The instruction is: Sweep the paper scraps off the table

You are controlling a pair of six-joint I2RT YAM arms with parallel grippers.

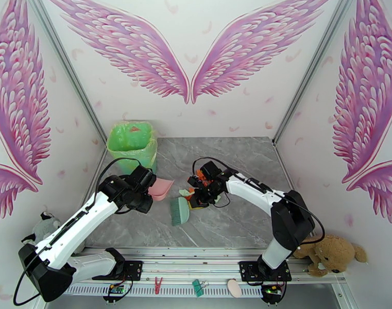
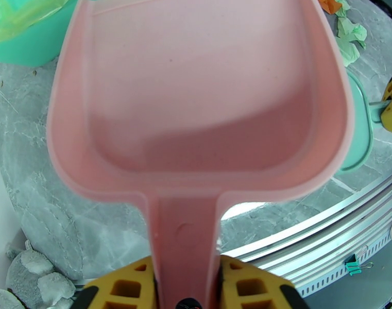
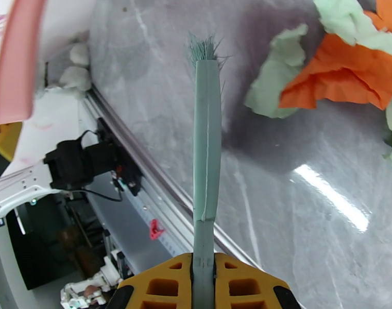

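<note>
A small heap of mint green and orange paper scraps [image 1: 197, 182] lies mid-table on the grey marble table [image 1: 237, 222]; close up the scraps [image 3: 329, 73] sit just right of the brush tip. My right gripper [image 1: 202, 198] is shut on the green hand brush [image 1: 180, 210], whose handle [image 3: 205, 150] runs up between the yellow fingers [image 3: 247, 284]. My left gripper [image 1: 143, 194] is shut on the handle of the pink dustpan [image 1: 160, 188]; the pan [image 2: 206, 93] is empty and held above the table, with a few scraps [image 2: 347, 32] past its right rim.
A green-lined bin [image 1: 132, 144] stands at the table's back left corner. A metal rail [image 1: 196, 252] edges the near side, with clips on it. Plush toys sit off the table at left [image 1: 44, 227] and right [image 1: 329, 253].
</note>
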